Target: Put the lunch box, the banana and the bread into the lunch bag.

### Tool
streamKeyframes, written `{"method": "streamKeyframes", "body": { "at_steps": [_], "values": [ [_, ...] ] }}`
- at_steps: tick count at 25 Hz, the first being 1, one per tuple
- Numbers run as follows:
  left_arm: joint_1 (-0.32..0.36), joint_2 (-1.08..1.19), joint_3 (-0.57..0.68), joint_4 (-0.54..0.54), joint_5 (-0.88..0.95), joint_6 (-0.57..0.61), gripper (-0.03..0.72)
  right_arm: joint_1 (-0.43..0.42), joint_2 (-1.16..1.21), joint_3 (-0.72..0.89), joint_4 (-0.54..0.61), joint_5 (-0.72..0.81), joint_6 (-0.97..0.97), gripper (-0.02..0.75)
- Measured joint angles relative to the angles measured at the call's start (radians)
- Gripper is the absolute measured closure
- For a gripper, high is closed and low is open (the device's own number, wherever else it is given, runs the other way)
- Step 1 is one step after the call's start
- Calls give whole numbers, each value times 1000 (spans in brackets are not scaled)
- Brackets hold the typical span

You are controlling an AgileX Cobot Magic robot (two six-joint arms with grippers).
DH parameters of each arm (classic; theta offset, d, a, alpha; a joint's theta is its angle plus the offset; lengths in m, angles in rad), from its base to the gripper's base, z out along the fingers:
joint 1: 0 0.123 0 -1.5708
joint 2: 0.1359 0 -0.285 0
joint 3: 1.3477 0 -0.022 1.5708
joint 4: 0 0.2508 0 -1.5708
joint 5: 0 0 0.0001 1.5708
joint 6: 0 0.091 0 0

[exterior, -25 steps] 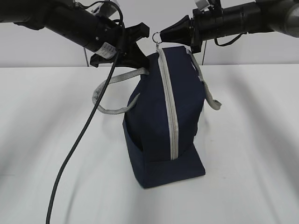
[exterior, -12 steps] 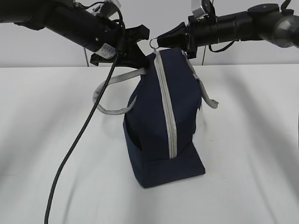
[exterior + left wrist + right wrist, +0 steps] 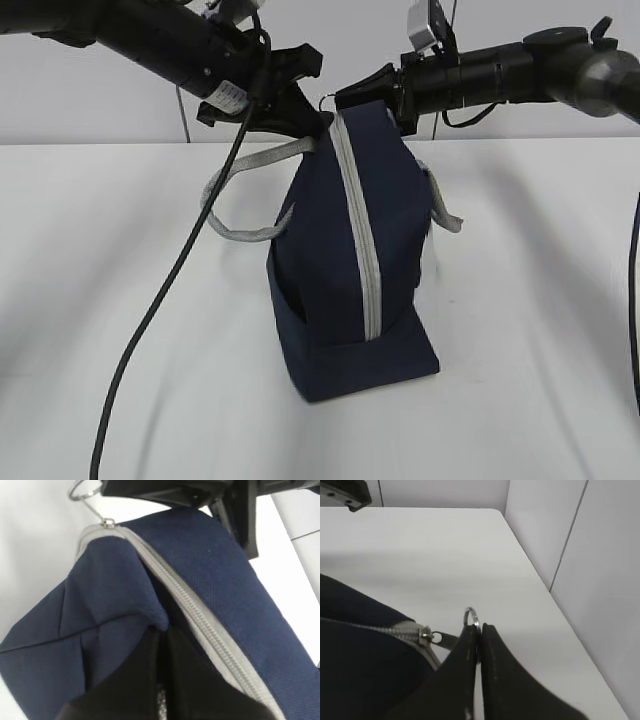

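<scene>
Right fingers (image 3: pixel 476 645) clenched on the metal zip ring (image 3: pixel 471 616), left fingers (image 3: pixel 160 670) pinching a fold of navy fabric beside the grey zipper (image 3: pixel 358 225), at the top of the upright lunch bag (image 3: pixel 350 270) on the white worktop (image 3: pixel 540 330), frame centre.

No text, brand or number can be read anywhere. The left arm (image 3: pixel 190 45) carries a small white label (image 3: pixel 232 97), but its print is too small to make out.

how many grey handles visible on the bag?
2. One handle loops out on the lunch bag's left side; the other handle hangs down its right side, partly hidden behind the bag.
</scene>
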Motion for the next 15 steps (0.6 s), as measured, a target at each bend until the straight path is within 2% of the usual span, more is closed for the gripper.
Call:
{"method": "streamKeyframes", "body": {
  "at_steps": [6,15],
  "values": [
    [0,9,-20,14,17,0,686,0,44,-2,12,4,49,754],
    [0,9,-20,18,19,0,686,0,58,-2,-82,8,106,753]
  ]
}}
